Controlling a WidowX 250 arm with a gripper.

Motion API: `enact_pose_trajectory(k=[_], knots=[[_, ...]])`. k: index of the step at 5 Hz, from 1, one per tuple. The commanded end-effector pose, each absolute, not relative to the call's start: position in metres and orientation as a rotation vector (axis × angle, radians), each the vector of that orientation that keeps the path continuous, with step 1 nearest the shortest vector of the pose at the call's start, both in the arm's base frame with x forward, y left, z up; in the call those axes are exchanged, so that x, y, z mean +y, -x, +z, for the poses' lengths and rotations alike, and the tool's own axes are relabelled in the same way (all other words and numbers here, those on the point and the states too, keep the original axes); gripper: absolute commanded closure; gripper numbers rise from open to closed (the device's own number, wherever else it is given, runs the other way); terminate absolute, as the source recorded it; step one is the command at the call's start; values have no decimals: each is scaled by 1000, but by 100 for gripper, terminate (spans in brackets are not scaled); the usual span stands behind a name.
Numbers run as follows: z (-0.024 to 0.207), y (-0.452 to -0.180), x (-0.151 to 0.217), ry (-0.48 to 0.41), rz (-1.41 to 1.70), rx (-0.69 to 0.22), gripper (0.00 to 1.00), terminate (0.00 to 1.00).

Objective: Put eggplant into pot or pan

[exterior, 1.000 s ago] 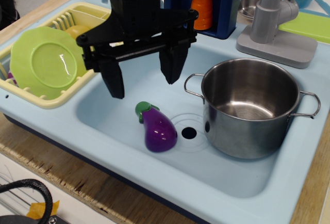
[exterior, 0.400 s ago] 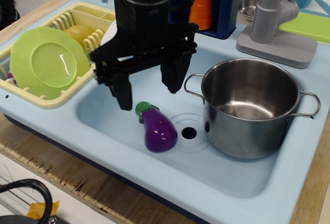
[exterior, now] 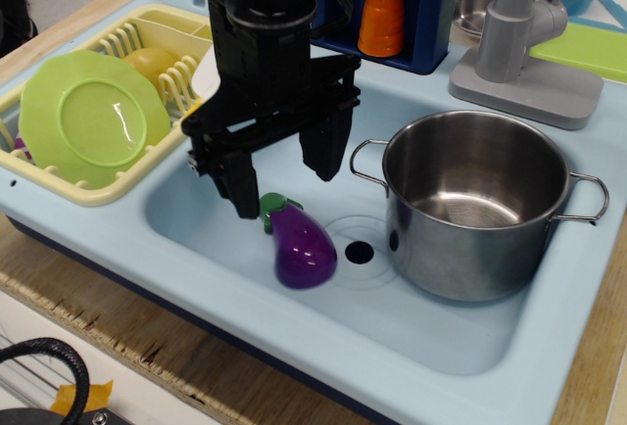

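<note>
The purple eggplant (exterior: 302, 245) with its green stem cap lies on the floor of the light blue sink (exterior: 460, 337), just left of the drain. The shiny steel pot (exterior: 477, 200) stands upright and empty in the sink's right part, its wire handles to left and right. My black gripper (exterior: 280, 177) is open and empty, hanging just above and behind the eggplant's stem end. Its left finger (exterior: 240, 185) is close to the green cap; its right finger (exterior: 321, 149) is higher, toward the pot's left handle.
A yellow dish rack (exterior: 157, 43) with a green plate (exterior: 90, 117) sits left of the sink. An orange carrot (exterior: 383, 9) stands against a blue block at the back. A grey faucet (exterior: 524, 33) rises behind the pot. A small steel bowl (exterior: 472, 9) sits beside it.
My gripper has moved right and down toward the eggplant, with its fingers drawn somewhat closer together. The eggplant and pot have not moved.
</note>
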State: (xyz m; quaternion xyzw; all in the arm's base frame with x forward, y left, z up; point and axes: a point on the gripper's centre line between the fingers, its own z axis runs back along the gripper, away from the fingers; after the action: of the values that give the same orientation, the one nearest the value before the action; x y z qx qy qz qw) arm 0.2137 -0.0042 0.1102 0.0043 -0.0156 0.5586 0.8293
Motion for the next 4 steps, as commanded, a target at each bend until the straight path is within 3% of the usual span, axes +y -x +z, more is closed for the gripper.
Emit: enact_pose_trajectory(k=[1, 4], knots=[[96, -213, 2, 18, 1215, -7, 0, 0], [72, -216, -4, 53, 1186, 36, 0, 0]])
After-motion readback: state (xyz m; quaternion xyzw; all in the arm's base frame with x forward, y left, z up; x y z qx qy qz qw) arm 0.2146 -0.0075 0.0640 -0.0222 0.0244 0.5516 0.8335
